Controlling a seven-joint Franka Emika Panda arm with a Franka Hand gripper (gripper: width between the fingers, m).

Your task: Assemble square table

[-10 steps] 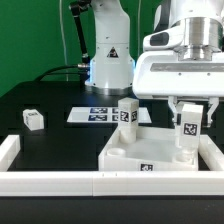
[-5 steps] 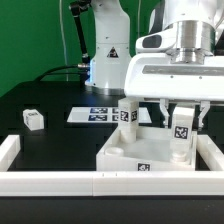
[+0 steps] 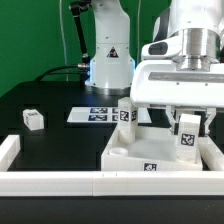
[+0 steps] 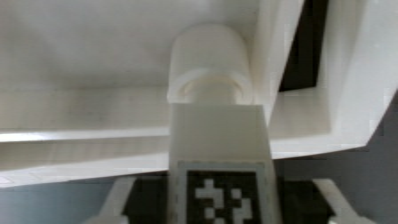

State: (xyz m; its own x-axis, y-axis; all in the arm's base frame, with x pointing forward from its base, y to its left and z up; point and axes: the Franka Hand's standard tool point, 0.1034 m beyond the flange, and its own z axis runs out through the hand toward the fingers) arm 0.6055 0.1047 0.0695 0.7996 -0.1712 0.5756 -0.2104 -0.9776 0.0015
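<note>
Tool [image 3: 188, 132] clamped on gripped leg [image 3: 187, 146], a matte white tagged block with a rounded tip, upright at the slab [image 3: 125, 158] corner on the exterior view's right; slab flat, white plastic, on black worktop [image 3: 50, 95]; standing leg [image 3: 127, 117] upright on it; loose leg [image 3: 34, 119] well apart.
</note>
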